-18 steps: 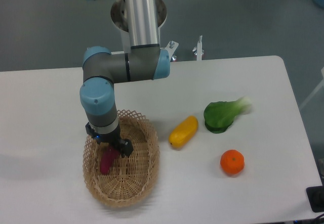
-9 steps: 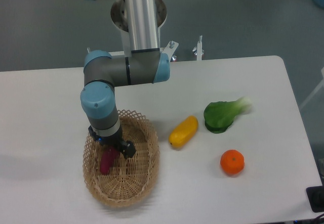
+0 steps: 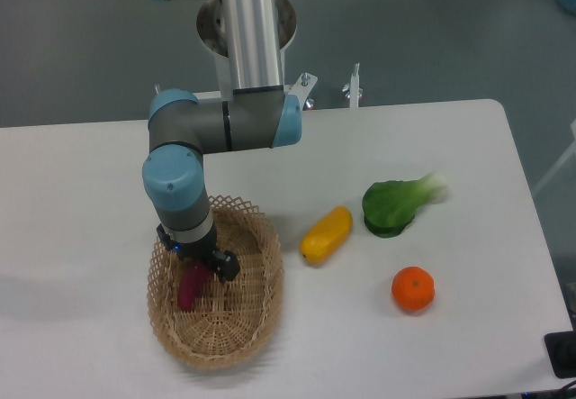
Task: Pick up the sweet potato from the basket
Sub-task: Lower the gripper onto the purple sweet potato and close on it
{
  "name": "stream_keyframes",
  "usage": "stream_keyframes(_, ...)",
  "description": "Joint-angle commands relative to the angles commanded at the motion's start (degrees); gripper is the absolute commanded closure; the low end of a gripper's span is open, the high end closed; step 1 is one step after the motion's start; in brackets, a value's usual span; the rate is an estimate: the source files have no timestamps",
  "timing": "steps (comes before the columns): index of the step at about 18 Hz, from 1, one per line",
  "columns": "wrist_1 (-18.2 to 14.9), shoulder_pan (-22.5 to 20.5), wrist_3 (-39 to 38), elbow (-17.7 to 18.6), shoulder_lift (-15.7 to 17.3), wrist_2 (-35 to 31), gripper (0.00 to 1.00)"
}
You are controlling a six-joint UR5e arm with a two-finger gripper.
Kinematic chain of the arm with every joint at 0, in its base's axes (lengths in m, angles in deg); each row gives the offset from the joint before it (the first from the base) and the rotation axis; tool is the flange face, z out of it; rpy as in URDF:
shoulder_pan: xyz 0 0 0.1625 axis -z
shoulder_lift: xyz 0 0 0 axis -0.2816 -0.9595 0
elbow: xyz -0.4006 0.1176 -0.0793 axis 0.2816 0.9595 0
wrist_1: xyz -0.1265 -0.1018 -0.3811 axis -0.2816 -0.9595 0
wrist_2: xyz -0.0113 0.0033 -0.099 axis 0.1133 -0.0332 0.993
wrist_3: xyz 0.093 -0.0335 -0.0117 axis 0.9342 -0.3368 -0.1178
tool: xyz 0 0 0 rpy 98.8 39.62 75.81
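The tan wicker basket (image 3: 256, 304) sits at the front left of the white table. Inside it lies the magenta sweet potato (image 3: 190, 290), its upper end covered by my gripper (image 3: 199, 268). The gripper reaches straight down into the basket and sits right over that upper end. Its fingers are hidden under the wrist and against the tuber, so whether they are closed on it does not show.
A yellow oblong vegetable (image 3: 326, 234) lies just right of the basket. Further right are a green leafy vegetable (image 3: 398, 204) and a round orange fruit (image 3: 412, 289). The arm's base column (image 3: 247, 30) stands at the table's back edge.
The arm has sunk slightly lower into the basket over the sweet potato in the first half second. Since then nothing has visibly moved.
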Motion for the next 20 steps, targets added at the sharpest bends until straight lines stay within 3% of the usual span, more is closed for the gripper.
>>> stream_keyframes(9, 0.09, 0.09, -0.35, 0.44, -0.53, -0.18, 0.05)
stream_keyframes(14, 0.00, 0.35, -0.26, 0.35, -0.62, -0.18, 0.27)
stream_keyframes(17, 0.09, 0.35, -0.18, 0.35, -0.70, -0.18, 0.35)
stream_keyframes(20, 0.09, 0.35, -0.09, 0.35, -0.70, -0.26, 0.36)
